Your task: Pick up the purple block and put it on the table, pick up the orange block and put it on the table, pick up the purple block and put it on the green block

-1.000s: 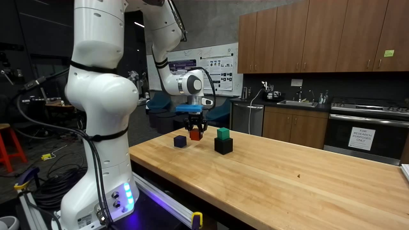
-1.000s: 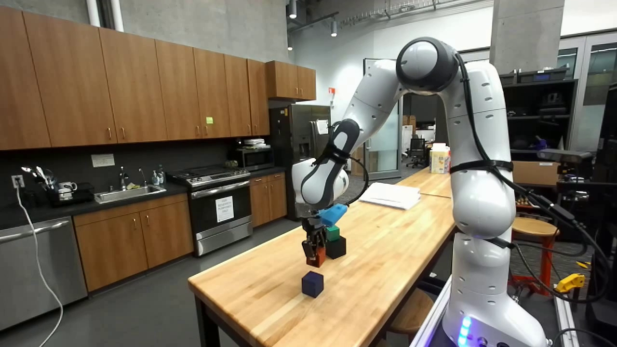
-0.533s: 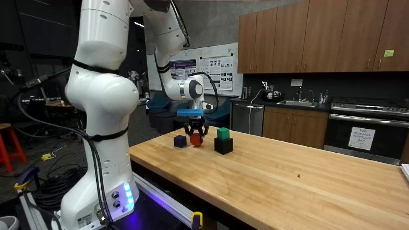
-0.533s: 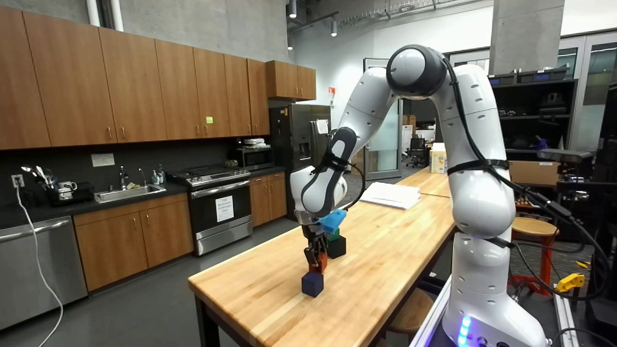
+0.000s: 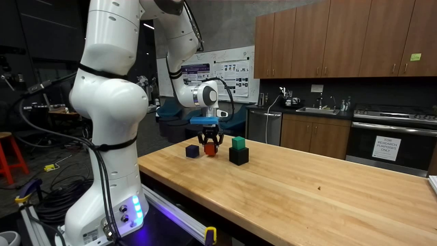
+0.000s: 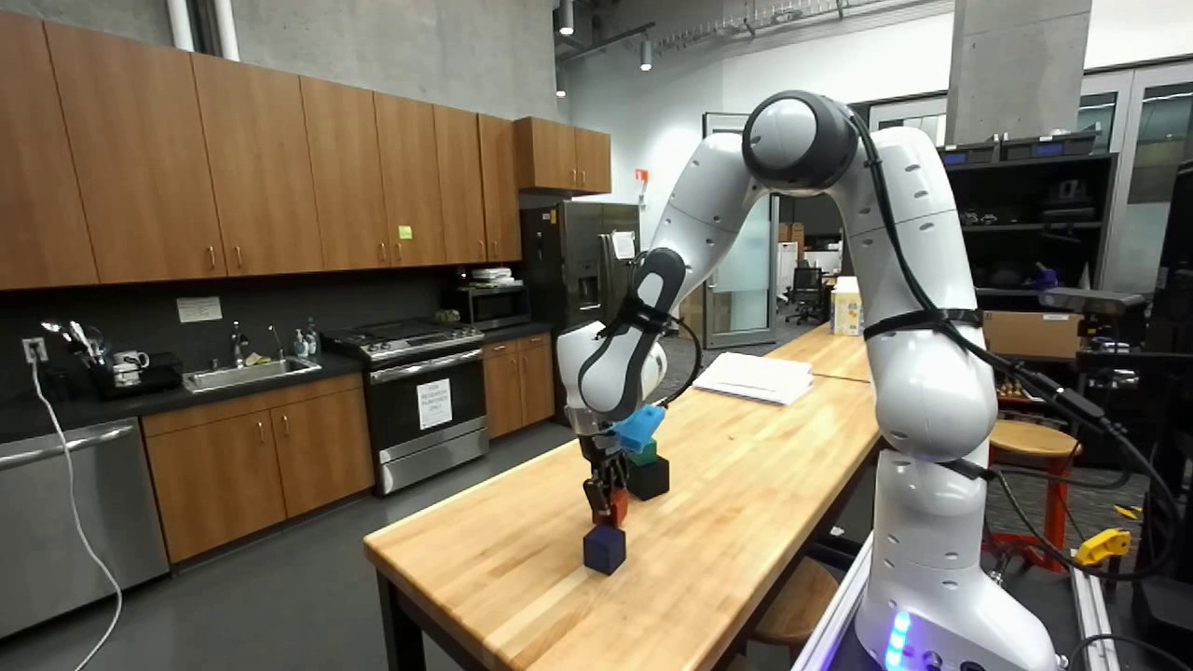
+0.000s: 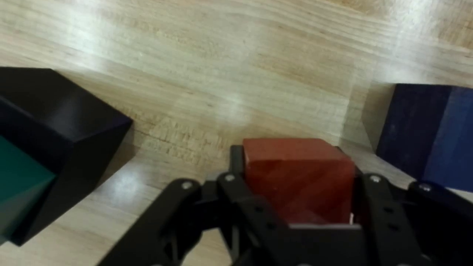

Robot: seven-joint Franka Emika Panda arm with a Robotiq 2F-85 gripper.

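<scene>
A light butcher-block table [image 5: 290, 191], its grain glossy in the wrist view, spans the lower right of an exterior view. Beyond it, at upper right, brown wall cabinets [image 5: 344, 39] hang over a dark counter [image 5: 288, 110] with a sink [image 5: 312, 111], a stove [image 5: 416, 143] standing at the right edge; a whiteboard [image 5: 228, 54] hangs at upper centre. At lower centre of the wrist view the gripper [image 7: 295, 173] is opening around the orange block [image 7: 299, 184]; whether its base meets the table I cannot tell. The purple block [image 7: 425, 125] sits on the table near it at right, and the green block [image 7: 18, 177], at far left, rests on the black cube [image 7: 63, 107]
</scene>
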